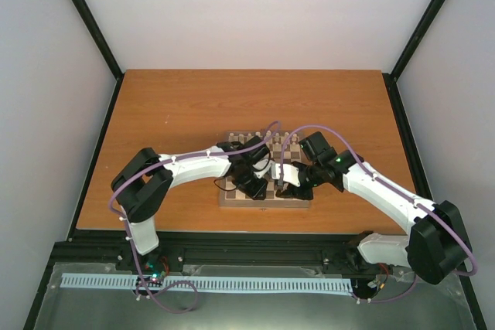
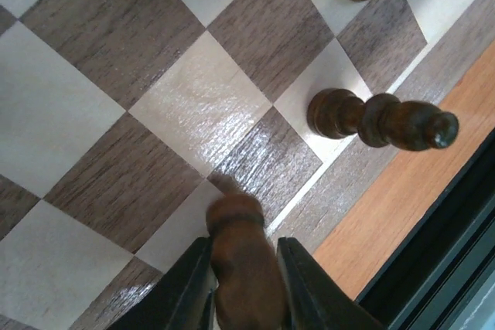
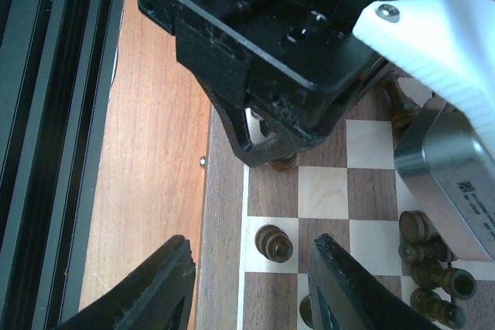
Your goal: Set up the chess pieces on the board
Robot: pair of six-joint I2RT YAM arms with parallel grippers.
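The board (image 1: 226, 195) lies mid-table under both grippers. My left gripper (image 2: 244, 268) is partly open around a dark brown piece (image 2: 238, 249), just over a square by the board's (image 2: 193, 98) edge. Two dark pieces (image 2: 379, 117) stand on edge squares nearby. My right gripper (image 3: 251, 268) is open above the board's border (image 3: 224, 214), its fingers either side of a standing dark pawn (image 3: 274, 243) without touching it. The left gripper (image 3: 294, 52) fills the top of that view, its piece's base (image 3: 285, 163) showing. Cream pieces (image 1: 263, 138) line the far row.
More dark pieces (image 3: 429, 268) cluster at the right of the right wrist view beside a metal part of the arm (image 3: 456, 183). The orange tabletop (image 1: 193, 106) surrounds the board. A black rail (image 3: 46, 152) runs along the table's near edge.
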